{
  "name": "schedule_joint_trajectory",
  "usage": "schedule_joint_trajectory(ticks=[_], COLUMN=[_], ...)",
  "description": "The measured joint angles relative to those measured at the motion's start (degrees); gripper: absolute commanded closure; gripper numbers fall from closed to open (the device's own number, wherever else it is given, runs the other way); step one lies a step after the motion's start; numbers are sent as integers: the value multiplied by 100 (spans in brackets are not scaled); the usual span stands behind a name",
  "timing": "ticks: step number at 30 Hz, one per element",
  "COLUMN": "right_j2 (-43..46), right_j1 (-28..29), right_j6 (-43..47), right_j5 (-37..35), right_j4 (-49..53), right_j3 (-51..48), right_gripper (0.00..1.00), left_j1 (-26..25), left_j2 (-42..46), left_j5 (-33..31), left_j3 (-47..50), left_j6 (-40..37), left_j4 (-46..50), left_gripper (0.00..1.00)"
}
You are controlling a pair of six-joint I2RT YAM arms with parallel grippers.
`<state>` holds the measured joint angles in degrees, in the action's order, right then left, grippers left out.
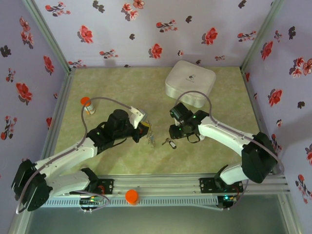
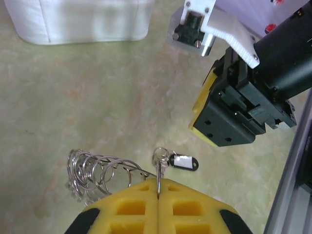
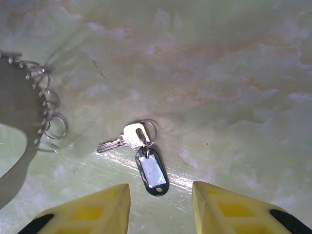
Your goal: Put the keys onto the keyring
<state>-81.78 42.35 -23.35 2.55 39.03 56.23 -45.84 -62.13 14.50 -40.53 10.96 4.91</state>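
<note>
**While the keyring (image 2: pixel 78 170) is pinched by the left gripper (image 2: pixel 158 187), a key (image 3: pixel 132 136) is seen loose on the table (image 3: pixel 219 73)**

Where the two yellow fingers (image 2: pixel 131 207) of the left gripper are pressed together, the edge of the keyring's flat metal plate is caught in the seam between them. The small rings (image 2: pixel 117 168) set along that plate's edge are fanned out just ahead of the fingertips and to their left, low over the table. Just ahead of the same fingertips and slightly to their right, the key with its black tag (image 3: pixel 152 170) is laid flat. Whether the key's own little ring touches the plate cannot be told.

The right gripper (image 3: pixel 161 195) is held above the table with its fingers parted, and nothing is gripped between them. The key is placed just ahead of the gap. Its tag is turned nearest to the fingers, and its silver blade is pointed away to the left. The keyring's small rings are seen farther to the left of this gripper, apart from the key.

From above, the two grippers are faced toward each other, with the key between them. A white box (image 1: pixel 190 83) is set well beyond both.
</note>
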Motion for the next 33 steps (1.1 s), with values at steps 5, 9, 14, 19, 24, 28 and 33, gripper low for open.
schedule_joint_trajectory(ticks=[5,9,14,19,24,28,33], right_j2=[-15,-94,-468,-702,-870,-1025,-1165], right_j1=[4,96,243,216,210,210,210], right_j6=[-256,-538,-785,-1003,-997,-892,-800], right_j5=[111,219,184,164,286,269,214], right_j4=[4,-22,-31,-304,-640,-656,-625], right_j3=[-13,-138,-214,-219,-225,-225,-219], right_gripper=[59,57,57,68,71,70,76], left_j1=[31,57,63,63,66,66,66], left_j2=[-186,-306,-323,-293,-94,90,173], left_j5=[118,179,221,221,221,219,219], left_j3=[-254,-367,-372,-354,-232,-114,-55], left_j6=[74,76,76,74,55,50,48], left_j4=[315,446,501,490,459,356,299], left_gripper=[100,100,100,100,100,100,100])
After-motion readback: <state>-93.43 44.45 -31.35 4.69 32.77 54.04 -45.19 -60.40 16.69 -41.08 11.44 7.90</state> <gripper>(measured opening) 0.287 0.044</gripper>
